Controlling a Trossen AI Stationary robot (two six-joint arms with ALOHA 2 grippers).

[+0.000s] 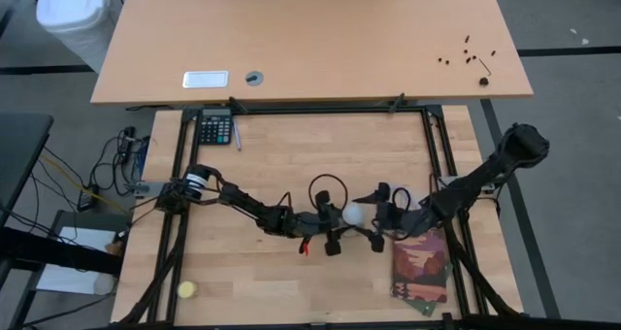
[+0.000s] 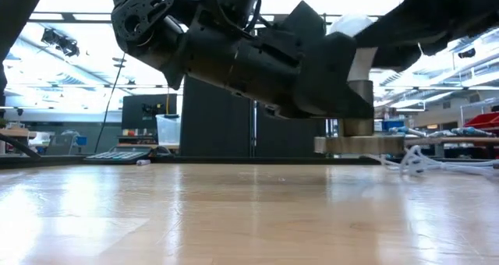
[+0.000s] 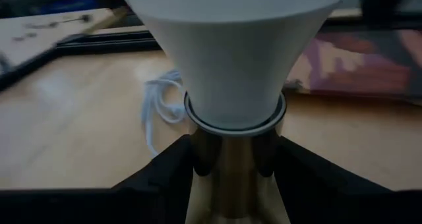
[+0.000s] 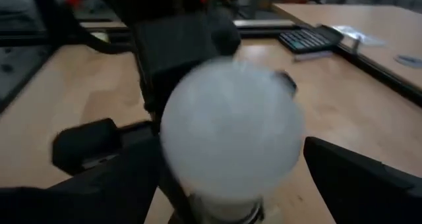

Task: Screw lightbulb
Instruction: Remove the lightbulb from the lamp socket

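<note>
Frosted lightbulb upright in metal socket, left gripper pinching socket, right gripper spread around bulb

I find no text, label, brand, number or sign that I can read anywhere in these views. The calculator, at about eleven o'clock from where my fingers meet, shows rows of keys, but their markings are too small for me to make out. The white plate on the desk beyond it, also toward eleven o'clock, looks blank from above. The patterned booklet at about four o'clock shows red and green patches, with no lettering I can tell
</note>
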